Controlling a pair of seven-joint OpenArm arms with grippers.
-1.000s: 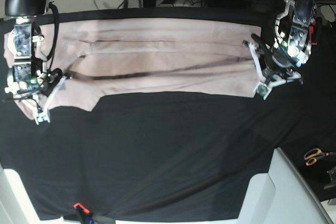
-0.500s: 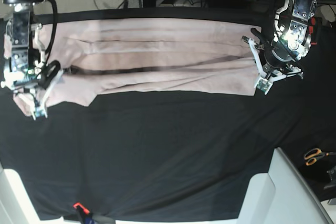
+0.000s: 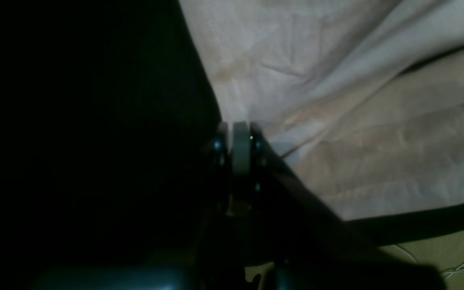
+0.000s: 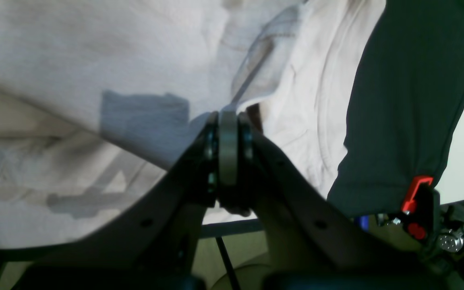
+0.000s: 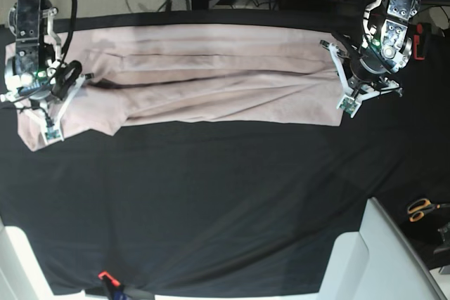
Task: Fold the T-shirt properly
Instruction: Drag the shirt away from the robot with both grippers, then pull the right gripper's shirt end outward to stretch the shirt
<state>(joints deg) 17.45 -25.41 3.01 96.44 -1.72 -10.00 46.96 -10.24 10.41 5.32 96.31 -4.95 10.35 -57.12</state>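
Black cloth (image 5: 211, 201) covers the table; we see the T-shirt (image 5: 204, 79) stretched in a long pale pink band along the far edge, creased lengthwise, with the lower edge bunched at both ends. Left gripper (image 5: 343, 107) sits at the shirt's end on the base view's right — fingers pressed together, pinching the fabric edge, as the left wrist view (image 3: 240, 139) shows. Right gripper (image 5: 50, 130) is at the opposite end, near the sleeve, fingers also closed tight on pink cloth (image 4: 228, 121). Scissors (image 5: 422, 209) with orange handles lie well apart by the right edge. We note a red clamp (image 5: 105, 277) on the near cloth edge.
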